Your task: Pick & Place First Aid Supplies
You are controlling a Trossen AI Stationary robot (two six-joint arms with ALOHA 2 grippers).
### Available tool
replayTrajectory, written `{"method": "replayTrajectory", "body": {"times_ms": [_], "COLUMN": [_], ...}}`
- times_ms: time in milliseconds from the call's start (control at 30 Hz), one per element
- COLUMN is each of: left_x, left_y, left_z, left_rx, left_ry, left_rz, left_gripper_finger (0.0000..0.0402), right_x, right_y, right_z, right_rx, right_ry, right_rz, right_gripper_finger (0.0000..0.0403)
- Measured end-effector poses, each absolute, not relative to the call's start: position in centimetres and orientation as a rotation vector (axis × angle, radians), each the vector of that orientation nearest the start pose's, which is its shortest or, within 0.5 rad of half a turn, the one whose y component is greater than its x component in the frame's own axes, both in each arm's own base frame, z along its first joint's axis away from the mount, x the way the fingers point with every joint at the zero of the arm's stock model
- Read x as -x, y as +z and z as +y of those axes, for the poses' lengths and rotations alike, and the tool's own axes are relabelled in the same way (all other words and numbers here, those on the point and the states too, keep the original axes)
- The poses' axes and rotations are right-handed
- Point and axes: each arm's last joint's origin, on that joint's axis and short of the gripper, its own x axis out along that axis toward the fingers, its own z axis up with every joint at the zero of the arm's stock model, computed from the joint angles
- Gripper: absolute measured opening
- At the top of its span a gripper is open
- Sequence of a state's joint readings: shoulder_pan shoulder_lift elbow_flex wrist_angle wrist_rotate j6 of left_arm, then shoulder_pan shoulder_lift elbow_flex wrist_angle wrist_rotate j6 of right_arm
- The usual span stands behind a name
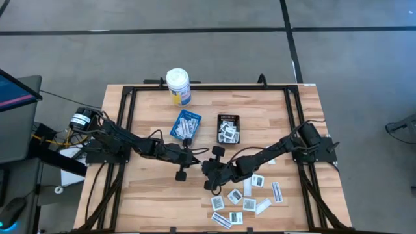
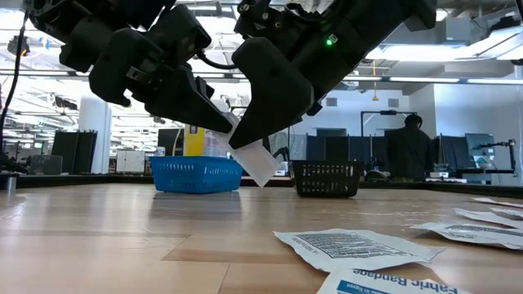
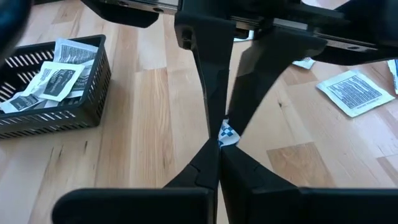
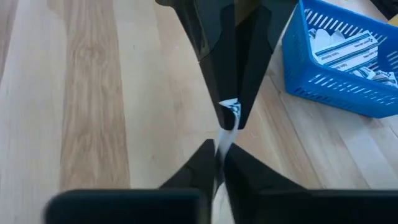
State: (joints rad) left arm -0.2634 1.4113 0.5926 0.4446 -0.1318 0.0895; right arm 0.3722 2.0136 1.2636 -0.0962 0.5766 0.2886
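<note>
On the bench (image 1: 149,195), a bottle (image 1: 178,86) stands at the far edge, two trays (image 1: 186,124) (image 1: 228,129) holding packets sit side by side before it, and loose packets (image 1: 247,197) lie scattered nearer, to the right.

I'm seeing both dark arms reaching inward, meeting above the table's middle: my left gripper (image 1: 193,153) and right gripper (image 1: 209,166) are facing tip to tip, each pinching closed.

Grey floor (image 1: 364,58) with dark seams; bright ceiling lights (image 2: 458,51); person (image 2: 406,155) standing behind.
</note>
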Motion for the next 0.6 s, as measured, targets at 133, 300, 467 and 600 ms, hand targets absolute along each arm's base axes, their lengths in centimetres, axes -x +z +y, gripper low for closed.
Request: {"method": "replayTrajectory", "body": {"times_ms": [133,300,467,600], "left_x": [-27.04,-27.04,-27.05,-27.04], "left_y": [19.1,19.09,19.1,19.09], "left_z": [-6.9,-6.9,-6.89,-6.89], "left_rx": [-0.162,-0.162,-0.162,-0.162], "left_ry": [-0.146,-0.146,-0.145,-0.145], "left_rz": [0.362,0.363,0.362,0.362], "left_gripper_finger": [0.0008,0.0011,0.0007,0.0008], "right_x": [-39.18,-39.15,-39.12,-39.13], "right_y": [15.0,14.97,14.94,14.94], "right_z": [13.53,13.52,13.51,13.5], "right_rx": [0.113,0.115,0.117,0.117], "right_ry": [-0.298,-0.298,-0.299,-0.299], "right_rz": [0.715,0.719,0.723,0.723], "right_gripper_finger": [0.0007,0.0007,0.0027,0.0045]}}
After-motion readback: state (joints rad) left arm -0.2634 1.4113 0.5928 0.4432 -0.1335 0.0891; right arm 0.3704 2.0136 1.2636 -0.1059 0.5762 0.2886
